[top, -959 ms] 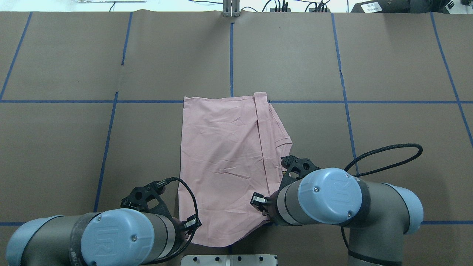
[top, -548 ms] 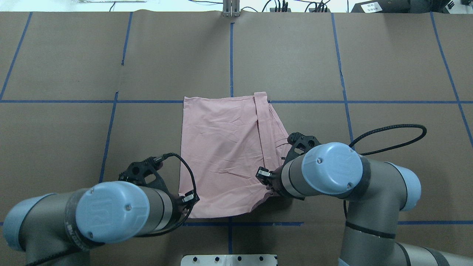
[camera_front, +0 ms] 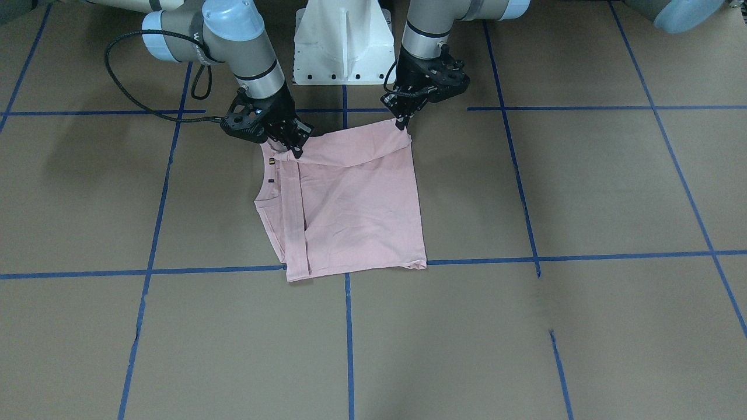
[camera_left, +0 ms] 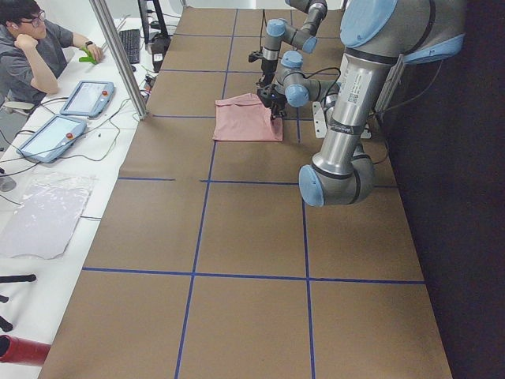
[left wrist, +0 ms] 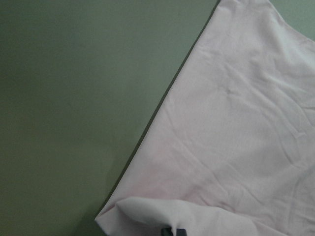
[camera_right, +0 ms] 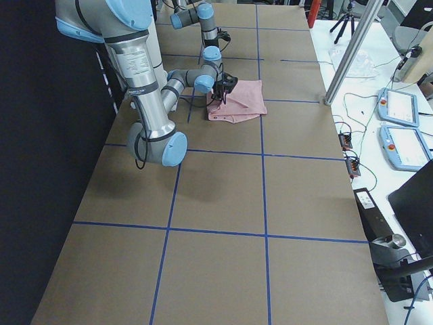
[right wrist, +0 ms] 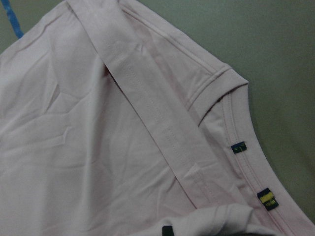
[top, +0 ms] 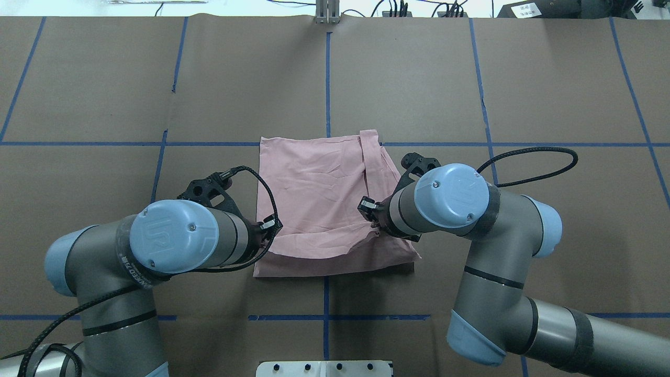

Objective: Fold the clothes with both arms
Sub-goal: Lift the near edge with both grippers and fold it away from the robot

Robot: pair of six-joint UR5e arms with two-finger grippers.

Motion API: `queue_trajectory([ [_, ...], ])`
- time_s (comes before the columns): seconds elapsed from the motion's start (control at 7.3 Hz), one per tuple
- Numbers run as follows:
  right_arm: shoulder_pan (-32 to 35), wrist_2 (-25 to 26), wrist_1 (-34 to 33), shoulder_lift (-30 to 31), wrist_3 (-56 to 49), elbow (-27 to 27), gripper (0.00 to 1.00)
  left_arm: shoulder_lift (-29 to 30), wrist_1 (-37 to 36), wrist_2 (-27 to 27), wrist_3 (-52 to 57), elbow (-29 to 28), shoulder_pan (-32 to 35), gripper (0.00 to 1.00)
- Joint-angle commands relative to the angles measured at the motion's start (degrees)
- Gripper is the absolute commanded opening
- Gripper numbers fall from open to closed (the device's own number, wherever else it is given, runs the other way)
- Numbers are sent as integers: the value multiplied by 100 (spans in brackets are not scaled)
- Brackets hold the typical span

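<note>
- Front-facing view: my left gripper point(camera_front: 402, 123) and right gripper point(camera_front: 293, 149) are each pinched tight on a corner of the pink T-shirt point(camera_front: 356, 204). They hold the edge nearest my base up off the table point(camera_front: 525, 321). The cloth sags between them as a raised flap, and the rest lies flat.
- Overhead view: my wrists hide the fingertips here. Only this view shows that the lifted edge hangs over the shirt's middle, with a flat layer under it on my side.
- Exterior left view: the shirt is a small pink patch at both grippers, too far off to judge my grip. An operator point(camera_left: 31, 47) sits at the side bench.
- Exterior right view: it is just as small, and the near corner looks raised at the right gripper.
- Left wrist view: plain pink cloth with one straight side edge against the table. A rolled fold touches my fingertip at the bottom.
- Right wrist view: it shows the collar point(right wrist: 241, 128) and two small labels point(right wrist: 266, 198) up close. Bunched cloth meets my fingertip.
</note>
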State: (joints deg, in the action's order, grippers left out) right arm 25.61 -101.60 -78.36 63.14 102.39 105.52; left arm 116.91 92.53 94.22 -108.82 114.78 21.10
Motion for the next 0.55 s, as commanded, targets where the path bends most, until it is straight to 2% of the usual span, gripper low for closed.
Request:
queue_trajectory([
  [0.0, 382, 9, 40, -509, -87, -773, 0, 356, 272, 0, 10, -592, 445, 0],
  [0.27, 891, 9, 922, -1205, -166, -2160, 0, 709, 1096, 18, 27, -1734, 999, 0],
  [0.41, 1085, 9, 1310, -1486, -184, -2837, 0, 824, 1361, 18, 175, -2131, 1210, 0],
])
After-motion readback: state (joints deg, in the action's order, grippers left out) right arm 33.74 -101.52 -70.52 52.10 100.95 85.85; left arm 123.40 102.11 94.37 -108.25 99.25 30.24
